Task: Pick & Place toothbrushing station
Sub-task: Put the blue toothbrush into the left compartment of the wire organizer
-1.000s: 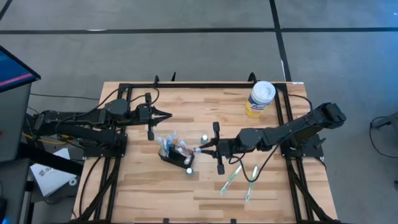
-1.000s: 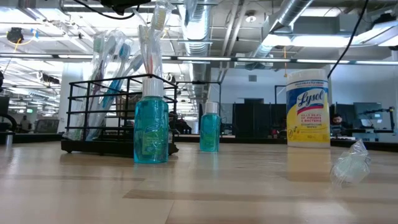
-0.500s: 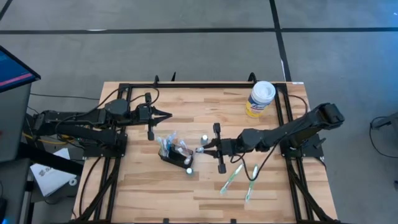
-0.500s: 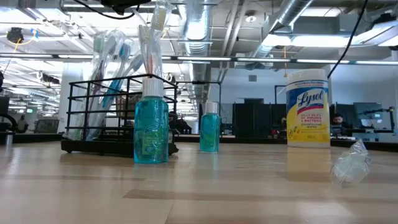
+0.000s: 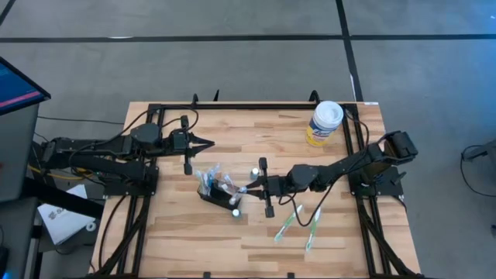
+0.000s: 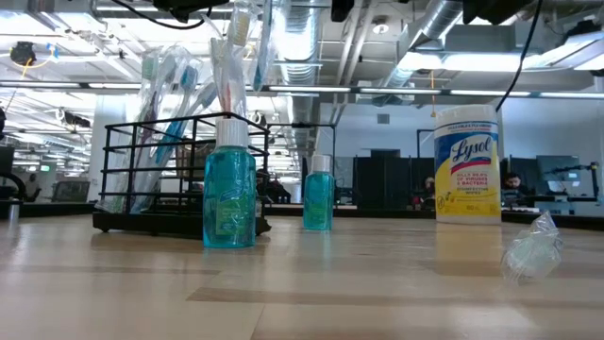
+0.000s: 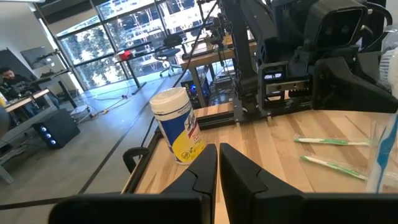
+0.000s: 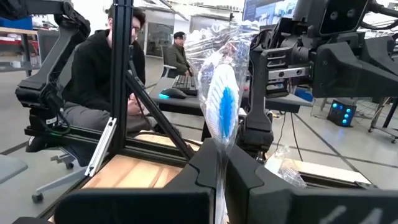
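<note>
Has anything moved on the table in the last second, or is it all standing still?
The right gripper, shut on a wrapped toothbrush, has slid further toward the black wire rack, and in the low view the brush now shows above the rack. Nothing was picked up or let go. The left gripper, shut and empty, the yellow wipes canister, the two loose toothbrushes and the blue bottles stayed put.
</note>
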